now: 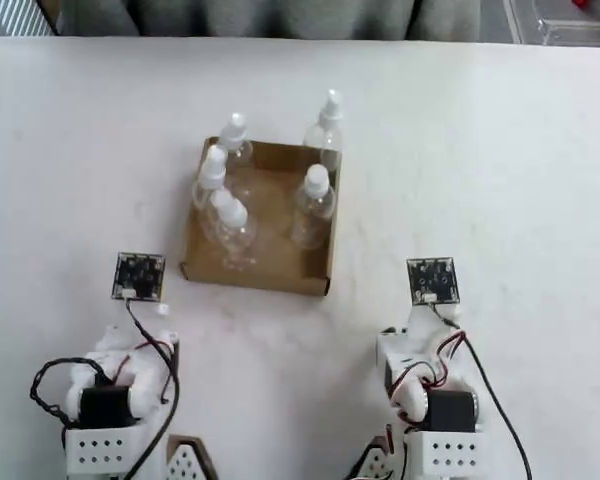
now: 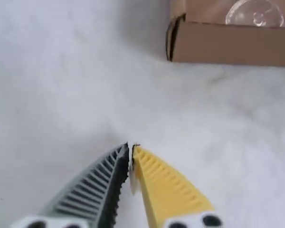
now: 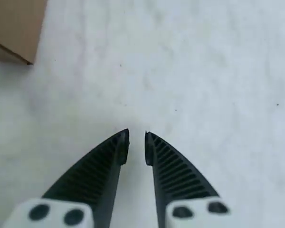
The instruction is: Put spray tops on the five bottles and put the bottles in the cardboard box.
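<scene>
Well beyond left gripper (image 2: 131,148) and right gripper (image 3: 136,135), cardboard box (image 1: 252,270) with bottles (image 1: 313,205).

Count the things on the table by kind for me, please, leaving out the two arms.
Bottles with spray tops: 5
Cardboard box: 1
Total: 6

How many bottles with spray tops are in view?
5 bottles at the cardboard box: three along its left side, two along its right; none seems hidden.
</scene>
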